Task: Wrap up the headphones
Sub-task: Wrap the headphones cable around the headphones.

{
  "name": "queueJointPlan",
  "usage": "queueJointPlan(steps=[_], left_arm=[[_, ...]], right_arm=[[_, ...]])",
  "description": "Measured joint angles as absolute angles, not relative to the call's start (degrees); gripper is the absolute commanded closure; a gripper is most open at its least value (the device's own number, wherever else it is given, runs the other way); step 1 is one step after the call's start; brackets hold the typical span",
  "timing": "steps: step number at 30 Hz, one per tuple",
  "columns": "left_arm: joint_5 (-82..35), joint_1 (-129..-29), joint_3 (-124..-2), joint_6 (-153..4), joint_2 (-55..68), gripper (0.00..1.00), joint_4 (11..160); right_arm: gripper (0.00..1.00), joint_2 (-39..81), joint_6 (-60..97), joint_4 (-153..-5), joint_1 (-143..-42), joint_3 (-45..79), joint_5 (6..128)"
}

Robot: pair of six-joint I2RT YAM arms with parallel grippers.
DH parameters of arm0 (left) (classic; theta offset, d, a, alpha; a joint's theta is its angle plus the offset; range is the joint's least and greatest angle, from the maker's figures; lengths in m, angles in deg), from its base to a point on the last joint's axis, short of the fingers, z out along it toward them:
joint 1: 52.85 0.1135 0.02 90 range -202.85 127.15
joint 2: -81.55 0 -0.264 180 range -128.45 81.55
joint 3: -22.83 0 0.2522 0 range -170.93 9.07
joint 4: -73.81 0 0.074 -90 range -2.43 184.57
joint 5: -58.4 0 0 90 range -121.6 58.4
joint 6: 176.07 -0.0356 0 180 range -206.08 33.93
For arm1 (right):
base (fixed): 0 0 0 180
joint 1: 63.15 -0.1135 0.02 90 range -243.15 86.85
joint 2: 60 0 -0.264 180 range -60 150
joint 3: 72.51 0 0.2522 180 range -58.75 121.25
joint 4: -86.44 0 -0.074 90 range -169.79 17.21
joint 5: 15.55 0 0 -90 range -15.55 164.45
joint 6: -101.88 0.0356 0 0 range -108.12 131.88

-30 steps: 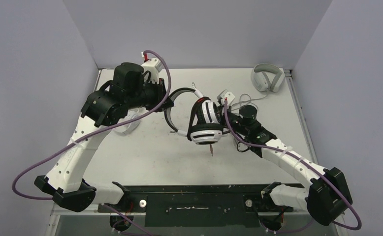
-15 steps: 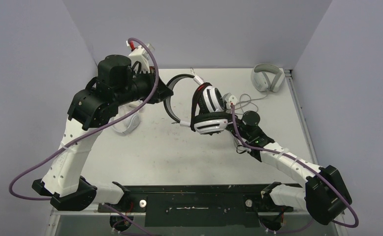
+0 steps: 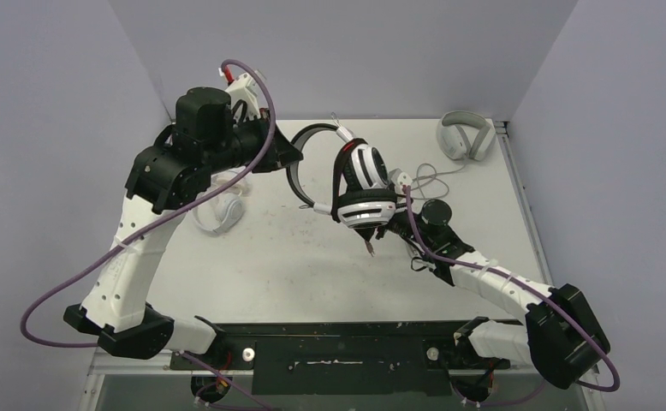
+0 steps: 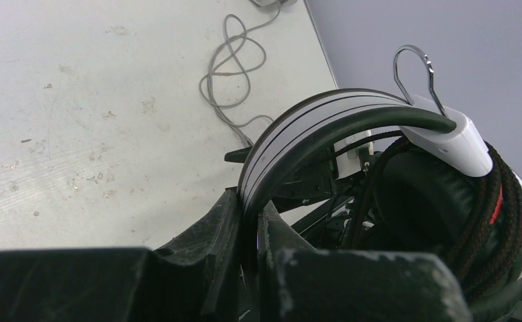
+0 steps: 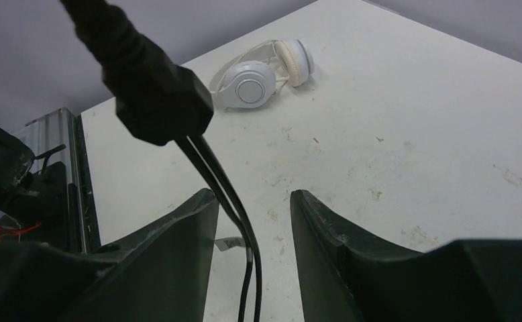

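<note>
Top: glossy black-and-white headset (image 3: pixel 362 184), padded cups, held above scuffed white table (image 3: pixel 270 257).
Left wrist: my left gripper (image 4: pixel 248 209) clamped on striped headband; braided black cable (image 4: pixel 490 221) coiled round cup, partly cut off.
Right wrist: my right gripper (image 5: pixel 253 201) jaws apart, cable between, contact unclear; small smooth white on-ear pair (image 5: pixel 262 74) lying on table beyond.

a robotics lab work cell: a scuffed white bench (image 3: pixel 270 265) boxed in on three sides by plain grey partition walls (image 3: pixel 338 51), two white-and-black robot arms (image 3: pixel 133 257) (image 3: pixel 501 282) bolted to a black mounting rail (image 3: pixel 347 351) at its near edge, and purple cables (image 3: pixel 24 324) looping off each arm.
</note>
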State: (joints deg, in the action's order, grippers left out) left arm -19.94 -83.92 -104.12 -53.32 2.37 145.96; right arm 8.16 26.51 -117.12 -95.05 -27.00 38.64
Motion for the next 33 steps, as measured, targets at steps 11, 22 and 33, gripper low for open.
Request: queueJointPlan(steps=[11, 22, 33], left_arm=[[-17.6, -80.4, -104.2, -51.9, 2.4, 1.00, 143.9], [-15.6, -79.5, -100.4, -50.3, 4.0, 1.00, 139.5], [-12.9, -79.4, -100.4, -48.0, 3.9, 1.00, 137.5]], right_arm=[[0.41, 7.8, 29.0, -121.9, -93.6, -31.9, 38.1], [0.30, 3.5, 34.9, -124.4, -86.6, -30.2, 34.5], [0.43, 8.4, 35.2, -128.0, -85.6, -28.4, 30.0]])
